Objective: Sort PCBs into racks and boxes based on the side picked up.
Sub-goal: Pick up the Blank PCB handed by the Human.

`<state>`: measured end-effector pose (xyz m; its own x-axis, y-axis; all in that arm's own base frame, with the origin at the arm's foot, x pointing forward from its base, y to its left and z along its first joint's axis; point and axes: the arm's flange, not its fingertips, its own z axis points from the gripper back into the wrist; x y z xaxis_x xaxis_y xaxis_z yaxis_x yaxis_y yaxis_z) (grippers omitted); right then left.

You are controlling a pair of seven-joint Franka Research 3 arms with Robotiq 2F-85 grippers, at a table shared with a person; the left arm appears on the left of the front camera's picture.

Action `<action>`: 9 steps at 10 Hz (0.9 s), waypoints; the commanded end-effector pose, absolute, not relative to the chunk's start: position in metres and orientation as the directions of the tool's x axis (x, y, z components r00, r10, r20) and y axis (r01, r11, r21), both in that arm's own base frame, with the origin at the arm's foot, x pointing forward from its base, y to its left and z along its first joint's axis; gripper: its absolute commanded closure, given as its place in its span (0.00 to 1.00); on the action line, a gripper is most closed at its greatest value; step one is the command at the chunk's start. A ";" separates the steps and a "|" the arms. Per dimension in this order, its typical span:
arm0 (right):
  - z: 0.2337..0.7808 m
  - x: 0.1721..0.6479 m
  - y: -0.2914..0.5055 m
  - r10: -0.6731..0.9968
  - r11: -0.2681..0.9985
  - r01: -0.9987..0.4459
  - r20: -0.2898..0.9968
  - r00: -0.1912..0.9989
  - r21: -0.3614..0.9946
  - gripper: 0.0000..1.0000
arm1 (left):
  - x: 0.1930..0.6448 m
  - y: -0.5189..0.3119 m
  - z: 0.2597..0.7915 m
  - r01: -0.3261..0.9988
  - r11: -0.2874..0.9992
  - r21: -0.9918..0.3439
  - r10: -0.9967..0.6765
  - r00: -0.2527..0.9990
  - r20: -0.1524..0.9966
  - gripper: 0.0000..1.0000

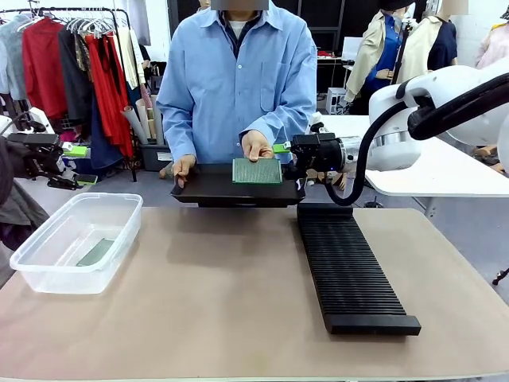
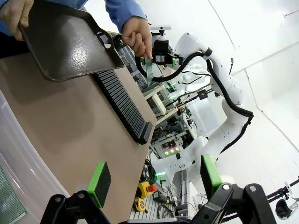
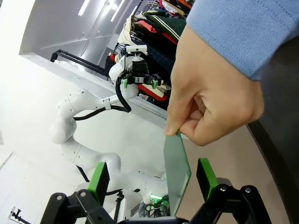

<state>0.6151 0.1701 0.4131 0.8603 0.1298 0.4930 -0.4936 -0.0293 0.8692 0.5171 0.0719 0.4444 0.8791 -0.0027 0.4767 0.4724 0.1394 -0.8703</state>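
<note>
Front view, nearest me: the brown table (image 1: 199,318) lies bare down the middle, giving plenty of room between the clear tub (image 1: 75,239) by the left edge and the black slotted rack (image 1: 350,270) on the right. One green board (image 1: 96,252) lies flat on the tub's floor. The rack runs lengthwise away from me, its near end well back from the table's front edge.

My left gripper (image 1: 79,165) hangs above and behind the tub with its fingers spread wide and nothing between them. Its arm is cut off at the frame edge.

At the far edge a person holds a shallow black tray (image 1: 231,189) in one hand (image 1: 183,167). The other hand (image 1: 256,146) pinches a second board (image 1: 257,170) by its far edge, roughly flat over the tray.

My right gripper (image 1: 283,157) sits just beside that board, fingers spread. Its lower finger is hidden behind the board there.

Right wrist view shows the board (image 3: 176,170) edge-on between my green pads (image 3: 205,177), closer to one of them. Its near end goes behind the gripper body, so I cannot tell whether it touches a pad.
</note>
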 end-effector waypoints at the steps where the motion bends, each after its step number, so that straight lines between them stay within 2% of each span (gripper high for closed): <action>1: 0.417 0.624 0.175 0.138 -0.002 -0.468 0.464 0.875 0.883 0.00 | 0.516 0.072 0.446 0.475 0.137 -0.869 -0.003 0.878 0.479 0.00; 5: 0.413 0.622 0.173 0.111 0.002 -0.435 0.432 0.895 0.901 0.24 | 0.516 0.072 0.446 0.475 0.137 -0.869 -0.003 0.878 0.479 0.00; 9: 0.405 0.617 0.172 0.087 0.019 -0.407 0.404 0.911 0.913 0.61 | 0.516 0.072 0.446 0.475 0.137 -0.869 -0.003 0.878 0.479 0.00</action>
<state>0.6179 0.1670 0.4058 0.8977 0.1106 0.4266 -0.4300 0.0082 0.9028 0.5171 0.0719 0.4445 0.8791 -0.0028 0.4767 0.4724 0.1394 -0.8703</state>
